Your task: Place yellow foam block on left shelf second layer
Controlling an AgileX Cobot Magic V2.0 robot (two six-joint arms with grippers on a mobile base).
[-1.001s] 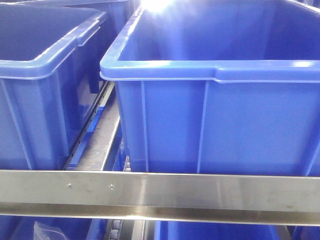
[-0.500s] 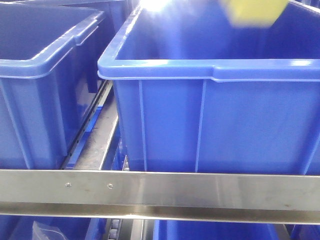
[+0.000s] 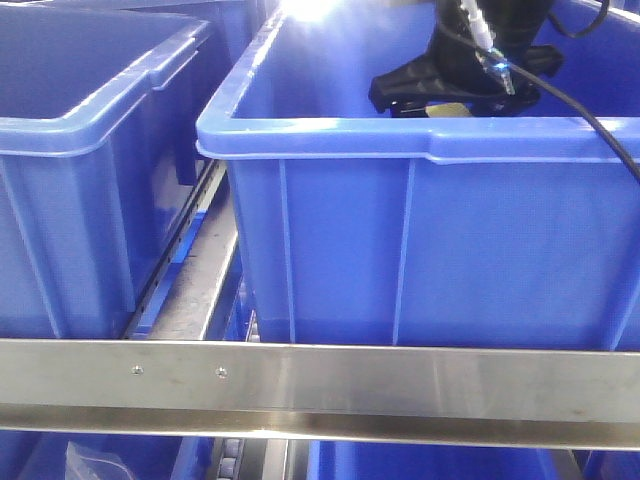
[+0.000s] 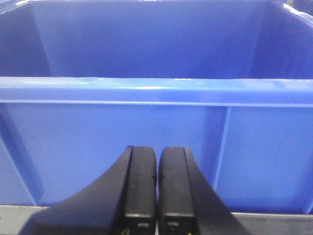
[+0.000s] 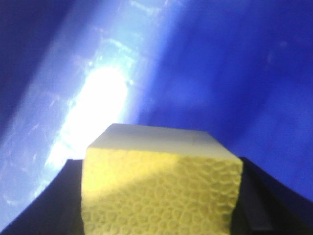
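The yellow foam block [image 5: 161,186] sits clamped between the black fingers of my right gripper [image 5: 161,200], its pitted face filling the lower part of the right wrist view. Seen from the front, the right gripper [image 3: 455,98] hangs inside the large blue bin [image 3: 330,140] on the shelf, low behind its front rim. Only a pale sliver of the block [image 3: 449,111] shows under the jaws there. My left gripper [image 4: 157,161] is shut with nothing in it, its fingers pressed together just in front of a blue bin wall [image 4: 98,142].
A second blue bin [image 3: 70,140] stands to the left, with a gap and metal rails [image 3: 195,290] between the two. A steel shelf beam [image 3: 400,385] runs across the front. More blue bins show below it. A black cable [image 3: 590,125] trails over the rim.
The right arm has come down from above into the right bin with the yellow block. One second ago it was out of view; half a second ago the block was a blur at the top.
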